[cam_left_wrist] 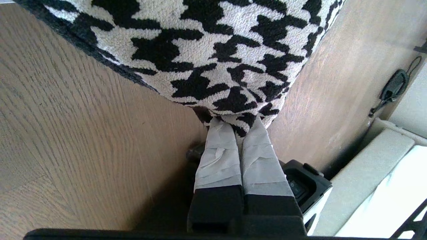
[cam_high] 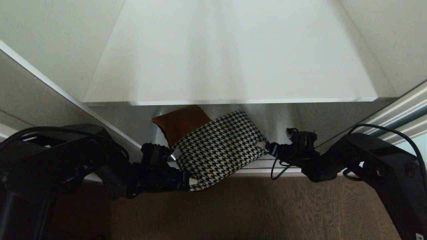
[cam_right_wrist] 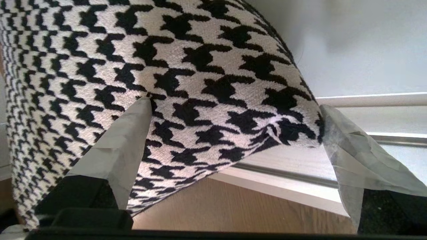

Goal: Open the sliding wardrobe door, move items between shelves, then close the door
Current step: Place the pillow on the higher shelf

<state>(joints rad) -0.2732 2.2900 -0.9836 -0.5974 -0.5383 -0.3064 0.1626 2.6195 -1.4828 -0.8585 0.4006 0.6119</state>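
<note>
- Down at the left, the left gripper (cam_high: 190, 181) is clamped tight on the near-left corner of the houndstooth bundle (cam_high: 220, 150); in the left wrist view its taped fingers (cam_left_wrist: 220, 156) meet with a fold of the houndstooth fabric pinched between them, above the wood floor (cam_high: 260, 210).
- Behind that corner, an orange-brown bundle (cam_high: 180, 123) lies farther back on the lower shelf (cam_high: 267, 165), partly covered by the houndstooth piece.
- Across the middle, the houndstooth bundle lies slantwise: its long axis runs from the near-left corner, hanging out past the shelf's front edge over the floor, up to the far-right corner over the shelf. Above it, the upper shelf (cam_high: 230, 66) is bare where it shows.
- At the right, the right gripper (cam_high: 269, 149) stands at the far-right corner with its jaws wide apart; in the right wrist view the taped fingers (cam_right_wrist: 116, 150) straddle the rounded fabric edge, one lying against the top face, the other just beside the corner, not closed on it.
- So the cloth lies straight ahead of the right gripper, already between its jaws, and each arm has its own end. Likely the next step is to close the right jaws, then lift both ends together toward the upper shelf.
- Far right, the silvery frame of the sliding wardrobe door (cam_high: 405, 110) is drawn aside.
</note>
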